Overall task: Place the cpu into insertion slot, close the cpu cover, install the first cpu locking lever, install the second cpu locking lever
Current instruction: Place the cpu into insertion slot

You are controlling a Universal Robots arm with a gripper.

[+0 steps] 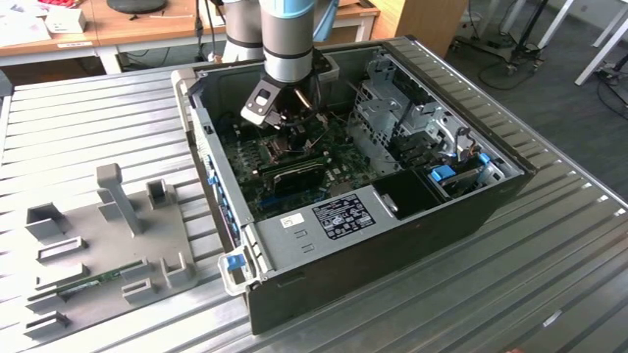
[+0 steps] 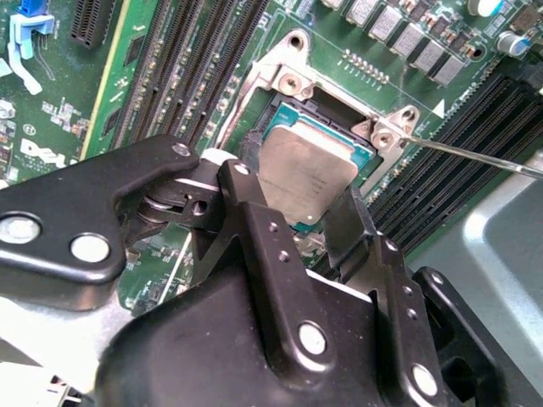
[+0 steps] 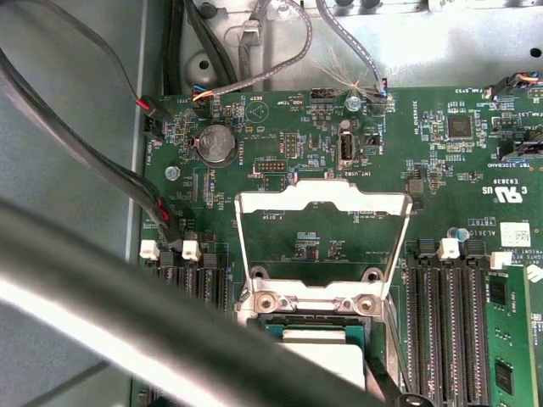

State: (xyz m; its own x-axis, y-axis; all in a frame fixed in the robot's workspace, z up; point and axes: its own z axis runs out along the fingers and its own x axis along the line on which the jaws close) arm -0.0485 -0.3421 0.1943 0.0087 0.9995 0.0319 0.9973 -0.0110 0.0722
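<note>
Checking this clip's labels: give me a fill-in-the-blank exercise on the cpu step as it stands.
The cpu is held between the gripper's two ___ fingers. The cpu cover stands ___, baring the insertion slot. In the exterior view, the arm reaches into a computer ___.
Missing: black; open; case.

Both wrist views close over cpu [image 2: 305, 174]
</note>
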